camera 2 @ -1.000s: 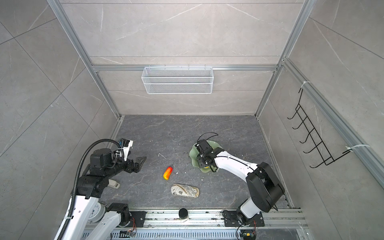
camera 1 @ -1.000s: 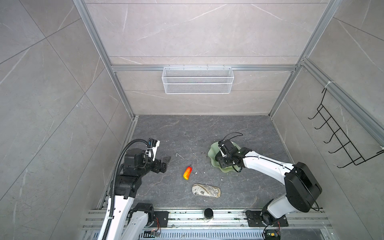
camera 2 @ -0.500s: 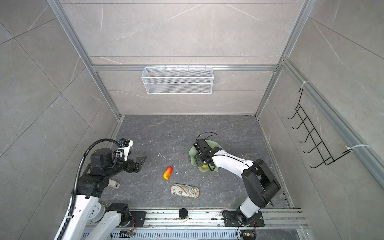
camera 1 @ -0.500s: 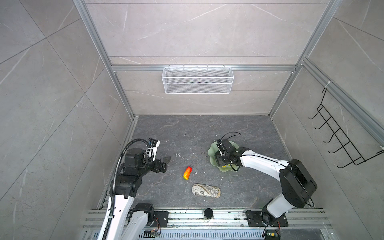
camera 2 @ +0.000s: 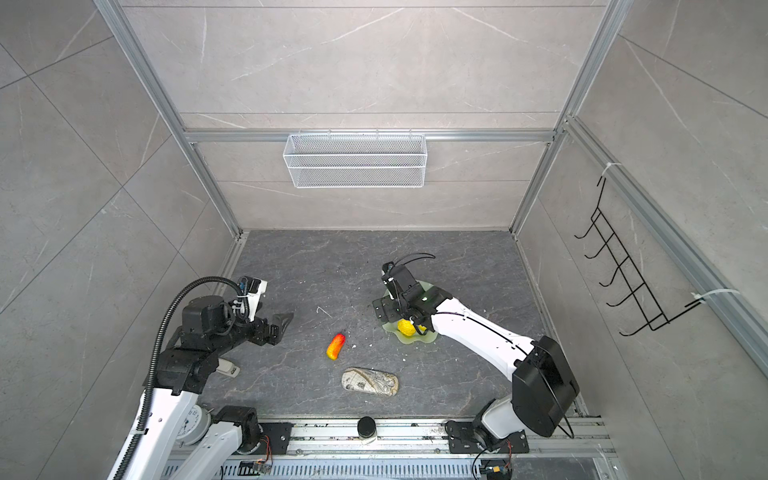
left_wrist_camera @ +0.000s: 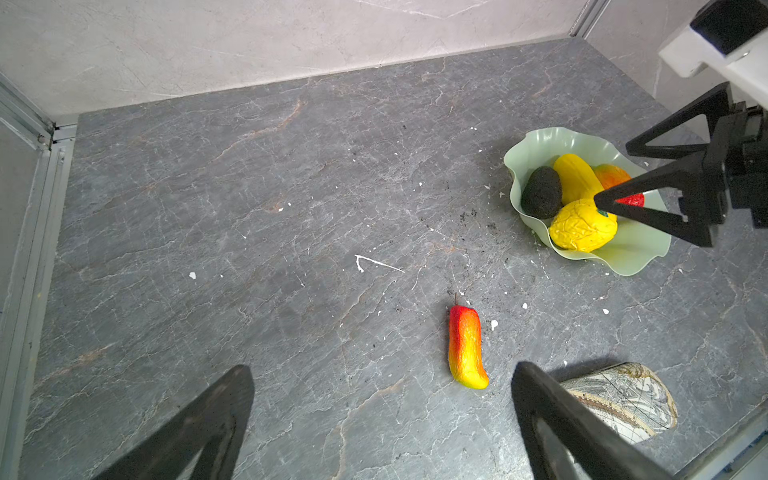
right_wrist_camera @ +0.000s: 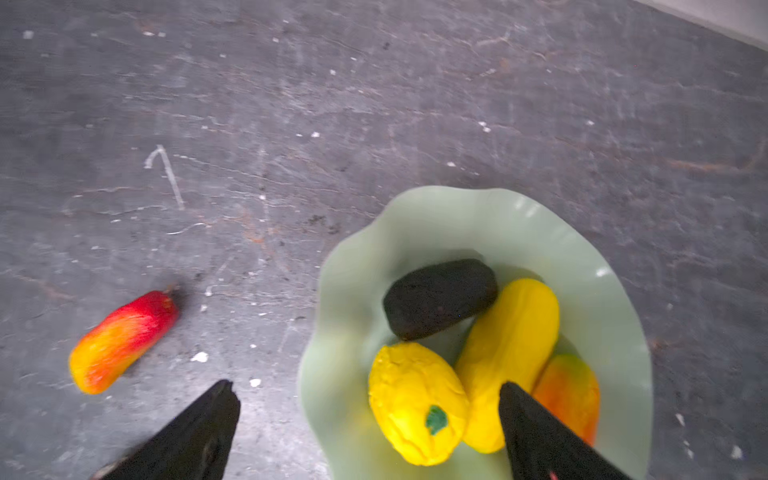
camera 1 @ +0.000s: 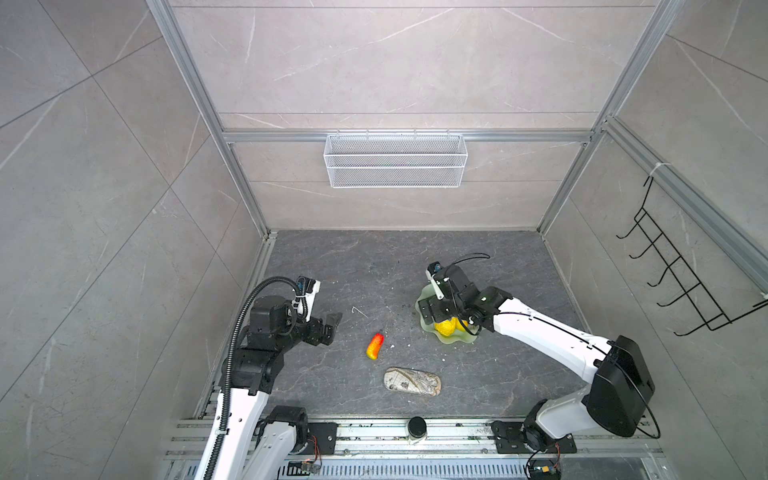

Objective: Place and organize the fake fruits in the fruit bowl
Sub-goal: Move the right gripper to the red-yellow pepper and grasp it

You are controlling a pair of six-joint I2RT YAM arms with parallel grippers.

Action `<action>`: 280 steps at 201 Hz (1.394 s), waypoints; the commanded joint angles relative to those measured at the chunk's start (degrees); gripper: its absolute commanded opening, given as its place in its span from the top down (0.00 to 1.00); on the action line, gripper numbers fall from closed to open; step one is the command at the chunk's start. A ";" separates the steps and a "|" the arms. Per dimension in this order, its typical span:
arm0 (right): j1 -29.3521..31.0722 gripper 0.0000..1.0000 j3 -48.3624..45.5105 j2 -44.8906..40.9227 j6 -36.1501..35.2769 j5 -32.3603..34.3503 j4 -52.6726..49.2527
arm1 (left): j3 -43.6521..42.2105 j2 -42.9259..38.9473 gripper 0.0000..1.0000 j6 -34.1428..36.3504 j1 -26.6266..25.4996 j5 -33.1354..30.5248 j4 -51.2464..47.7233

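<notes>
My right claw (right_wrist_camera: 365,386), spread wide and empty, hangs over the fruit bowl (right_wrist_camera: 582,257).
Under me lie the round yellow fruit (right_wrist_camera: 415,399), long yellow fruit (right_wrist_camera: 511,332), black fruit (right_wrist_camera: 440,295) and a red-orange fruit (right_wrist_camera: 573,386); the second red-orange fruit (right_wrist_camera: 120,340) lies outside, beyond one finger.

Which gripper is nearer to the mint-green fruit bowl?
Right. The right gripper hovers open just above the fruit bowl, at its edge. The left gripper is open well off to the bowl's left in both top views, with the loose red-orange fruit lying between them.
</notes>
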 commanded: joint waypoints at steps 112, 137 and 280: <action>16.16 0.04 12.42 23.10 10.41 -5.79 3.61 | 0.68 -0.66 0.00 -0.70 0.24 0.54 0.99; 17.02 0.05 12.75 25.06 11.31 -8.16 4.73 | 0.64 -0.79 0.00 -0.76 0.24 0.55 1.02; 17.58 0.25 22.23 36.72 12.13 -9.83 3.87 | 0.64 -1.18 0.00 -0.56 0.26 0.55 0.99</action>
